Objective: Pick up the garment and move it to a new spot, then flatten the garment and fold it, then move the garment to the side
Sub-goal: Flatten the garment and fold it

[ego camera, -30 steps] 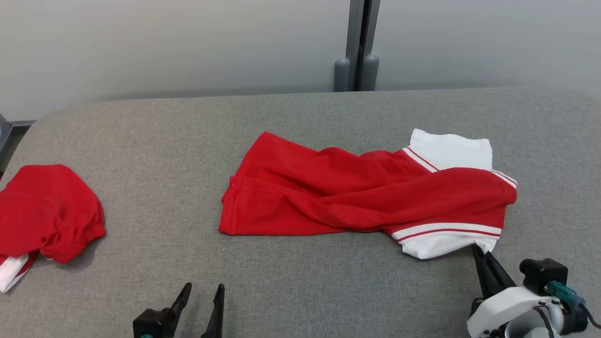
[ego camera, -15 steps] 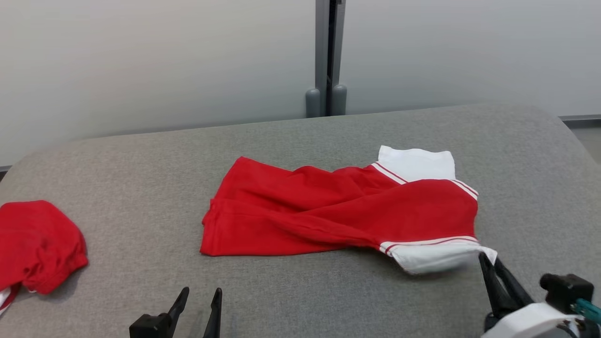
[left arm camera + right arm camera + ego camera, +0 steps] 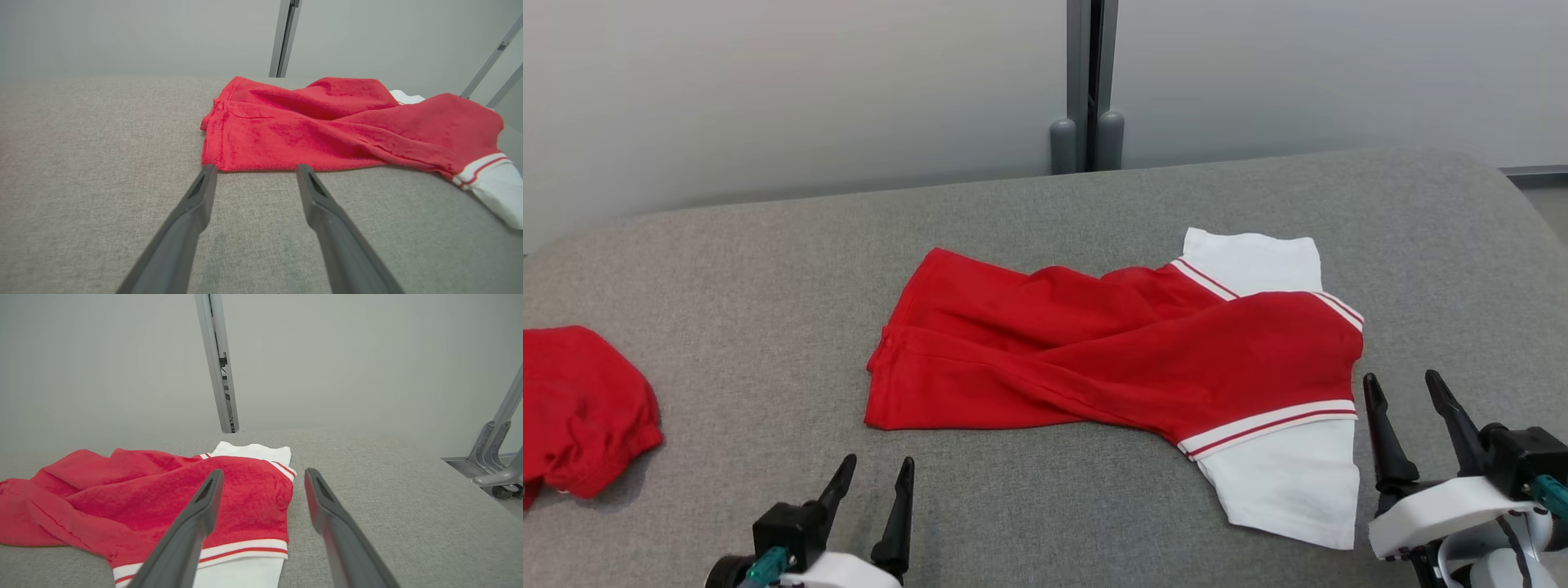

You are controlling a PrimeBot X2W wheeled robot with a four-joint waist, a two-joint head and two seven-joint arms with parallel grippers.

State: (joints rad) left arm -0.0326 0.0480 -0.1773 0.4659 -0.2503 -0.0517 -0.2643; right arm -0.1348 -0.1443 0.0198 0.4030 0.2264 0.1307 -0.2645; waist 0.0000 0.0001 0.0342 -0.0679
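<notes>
1. Right jaws have let go: a second ago they were pinched shut on the corner of the near white sleeve (image 3: 1282, 482), and now they stand wide and empty, their fingers (image 3: 1384, 433) just to the right of that sleeve and clear of it. The sleeve has dropped and spread flat toward my edge of the bench (image 3: 768, 269). The head camera also swung in between, so I put the overall shift of the scene down to that.
2. Left jaws are wide too and hold nothing; their fingers (image 3: 898, 506) sit low at the near edge.
3. The garment (image 3: 1111, 351), a red shirt with white striped sleeves, lies a little right of the bench's middle. Its long axis runs across my view: hem (image 3: 882, 384) at the left end, both sleeves at the right, the far sleeve (image 3: 1254, 261) poking out behind.
4. The body is twisted, with a diagonal ridge of red cloth across it, so I judge flattening unfinished and folding not begun.
5. The relation that matters: the hem end lies straight ahead of the left jaws. In the left wrist view, its edge (image 3: 216, 134) sits just beyond the fingertips. The sleeve end belongs to the right arm.
6. A second red garment (image 3: 580, 408) lies well apart at the far left.
</notes>
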